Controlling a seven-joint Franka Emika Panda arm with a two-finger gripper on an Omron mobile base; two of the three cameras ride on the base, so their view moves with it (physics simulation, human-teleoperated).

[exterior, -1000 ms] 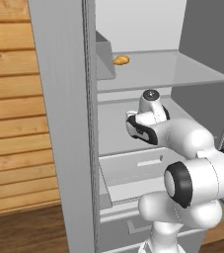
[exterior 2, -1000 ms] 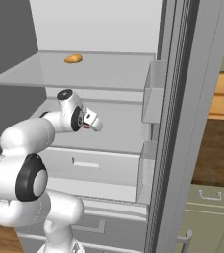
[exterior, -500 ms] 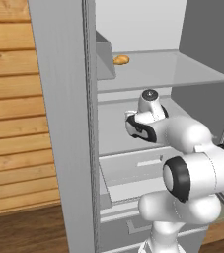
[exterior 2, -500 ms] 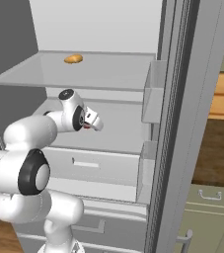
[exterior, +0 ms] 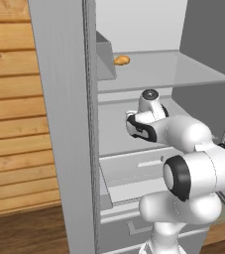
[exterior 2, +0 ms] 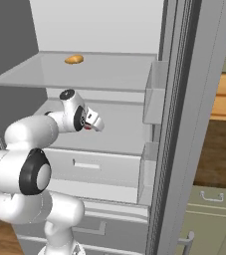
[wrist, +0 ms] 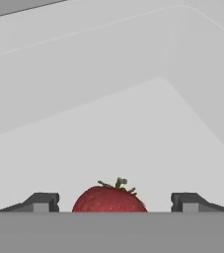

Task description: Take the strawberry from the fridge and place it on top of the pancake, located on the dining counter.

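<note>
The gripper [wrist: 111, 203] sits low in the hand view with its two fingertips [wrist: 44, 201] wide apart, and the strawberry [wrist: 109, 198] is between them, at bottom centre of the frame. A gap shows on each side of the fruit, so the jaws are not yet closed on it. In the right base view a bit of red shows at the gripper [exterior 2: 91, 122], in the middle left of the frame, inside the fridge [exterior 2: 174, 124] and below the upper shelf [exterior 2: 109, 74].

The step in hand, I think, is the grasp. To do it well: keep the fruit centred betw. the tips, go a little deeper so the pads meet its widest part and not the leafy top, then close slowly. The fruit is small and round, so it can roll or pop out if one tip touches first. I cannot tell if it rests on the shelf floor or is already a bit lifted, so no pull back before the closing is firm. After that, retreat straight out, w/o hitting the shelf above or the door bins [exterior 2: 154, 94] at the right of the frame.

Count: 1 strawberry, 1 orange-yellow food item [exterior: 121, 60] on the upper shelf (upper centre of the left base view), 1 gripper w. 2 fingertips, 2 door bins seen in the right base view, approx. 2 drawers [exterior 2: 92, 167] below.
</note>
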